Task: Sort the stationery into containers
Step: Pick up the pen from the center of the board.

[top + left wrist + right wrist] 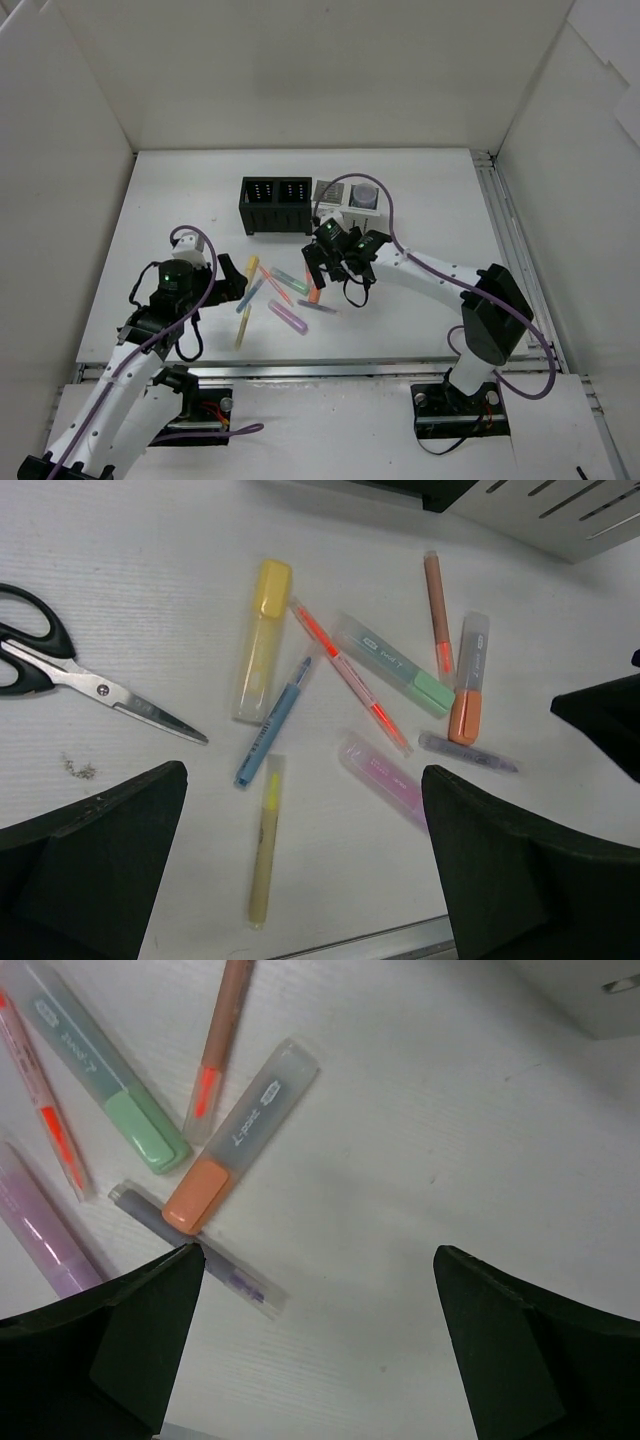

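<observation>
Right gripper (320, 1260) released, jaws wide, grasping nothing, low over the right edge of the pile. Orange marker (240, 1135) lies just left of the gap, cap end touching the purple pen (195, 1245). Likely lining up on one of those two, a guess only. Left gripper (305, 780) also released and empty, hanging over the pile's left side with the yellow pen (265, 845) and blue pen (272, 723) between its fingers, so each arm seems to cover its own half. All stationery lies flat and loose on the table (440, 290) between the arms, fanned at odd angles and partly touching: red pen (350, 675) runs along the green marker (395, 665), and the brown pen (437, 610) is just beside the orange marker. Single picks may nudge neighbours. Pink marker (385, 780) is low in the pile, yellow marker (260, 640) at its left. Scissors (70, 670) lie apart, further left. Black box (275, 205) and white box (350, 200) stand side by side behind the pile, openings up, within reach. Count: four fat markers, five thin pens, one pair of scissors, two boxes with two compartments each. One roundish tape roll (366, 190) seems to sit in the white box's right compartment; can't tell what is in the compartment beside it. Black box looks empty. Ten pieces are not yet sorted.
</observation>
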Available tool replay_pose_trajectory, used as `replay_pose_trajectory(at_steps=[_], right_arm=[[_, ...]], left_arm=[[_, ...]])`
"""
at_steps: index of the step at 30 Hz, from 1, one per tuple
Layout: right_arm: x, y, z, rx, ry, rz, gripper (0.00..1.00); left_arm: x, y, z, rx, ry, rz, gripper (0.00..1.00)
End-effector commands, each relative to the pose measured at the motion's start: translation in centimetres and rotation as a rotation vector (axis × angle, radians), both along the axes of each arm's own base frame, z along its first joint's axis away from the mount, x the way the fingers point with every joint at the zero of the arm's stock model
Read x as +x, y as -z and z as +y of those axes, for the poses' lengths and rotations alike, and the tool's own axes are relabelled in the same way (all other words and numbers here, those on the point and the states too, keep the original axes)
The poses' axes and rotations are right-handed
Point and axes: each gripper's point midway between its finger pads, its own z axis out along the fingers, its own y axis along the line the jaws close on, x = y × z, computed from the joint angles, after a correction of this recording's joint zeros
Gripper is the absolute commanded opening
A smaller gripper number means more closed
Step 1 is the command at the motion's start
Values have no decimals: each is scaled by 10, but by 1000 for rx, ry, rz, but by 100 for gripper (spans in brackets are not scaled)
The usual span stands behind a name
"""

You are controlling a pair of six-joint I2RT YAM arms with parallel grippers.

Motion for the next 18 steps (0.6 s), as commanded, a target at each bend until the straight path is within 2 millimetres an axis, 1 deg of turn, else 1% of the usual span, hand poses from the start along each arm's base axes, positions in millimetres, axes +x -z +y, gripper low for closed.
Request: replay_pose_trajectory(at_steps=[1,2,3,4,5,6,7,8,9,13,15,17,18], right_arm=[[-5,3,17,-5,-82,-29,96],[-7,7,21,-15,-134,-22,95],[-17,13,31,-16,-273,-10,94],[-26,17,37,-12,-358,2,93],[-30,20,40,-17,-425,-5,92],[-48,29,45,-2,-577,32,92],[-55,31,47,11,-632,46,92],[-58,33,48,9,-672,47,92],[-64,40,49,18,-697,74,93],[-71,61,51,18,-714,145,91],[-72,72,54,19,-722,166,88],[-66,75,53,0,-694,159,86],[-67,77,53,-7,-693,164,85]], left_arm=[[2,-6,-6,-39,5,-18,99],[1,-4,-6,-37,6,-16,99],[1,-6,-7,-40,17,-26,100],[0,-5,-8,-40,22,-29,100],[0,-4,-9,-41,31,-33,99],[-1,-5,-9,-40,39,-43,99],[-1,-4,-10,-39,43,-44,99],[-2,-4,-10,-39,48,-48,100],[-2,-5,-10,-39,49,-52,99],[-2,-4,-8,-27,46,-51,99],[-2,-2,-9,-27,52,-43,99],[-2,1,-9,-23,52,-33,99],[-2,1,-9,-23,52,-33,99]])
